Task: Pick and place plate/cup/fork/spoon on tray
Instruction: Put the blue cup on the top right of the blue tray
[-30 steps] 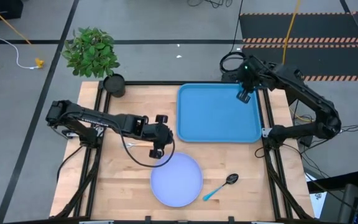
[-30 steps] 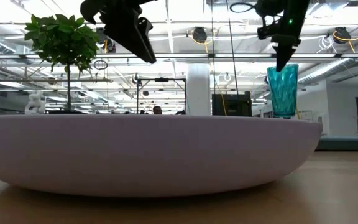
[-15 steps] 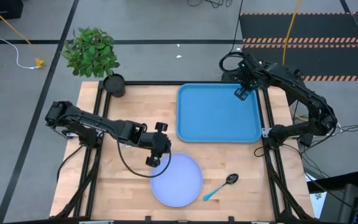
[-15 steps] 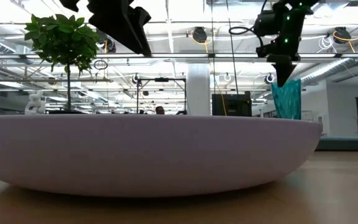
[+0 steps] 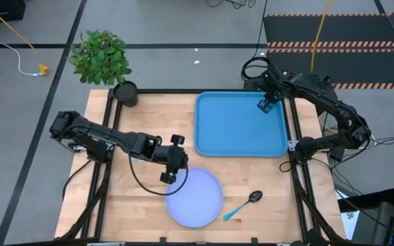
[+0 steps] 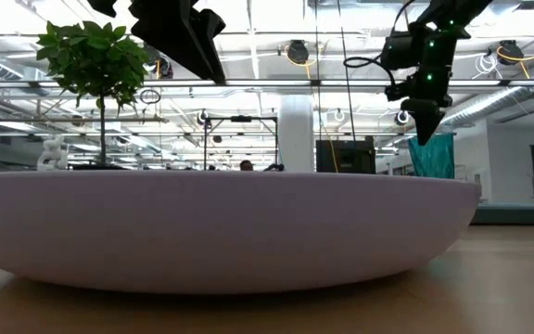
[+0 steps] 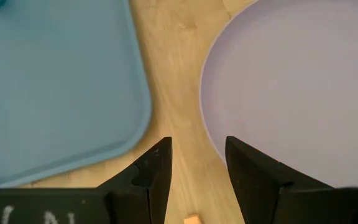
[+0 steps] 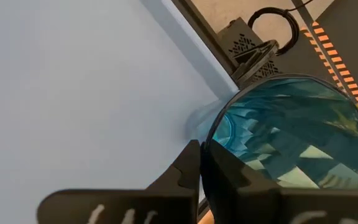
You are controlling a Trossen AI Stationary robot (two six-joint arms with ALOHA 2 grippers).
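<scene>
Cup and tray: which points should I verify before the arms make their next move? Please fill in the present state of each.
1. Right gripper grips the cup at its rim: ok, fingers pinched on the rim.
2. Cup is over the tray: ok, at its far right corner.
3. Cup base rests on the tray: cannot tell.
4. Left gripper is open and free: ok, over bare wood beside the plate.
5. Fork fully in sight: not ok, only an orange tip shows beneath the left gripper.
6. Plate and spoon on the tray: not ok, both lie on the table.
</scene>
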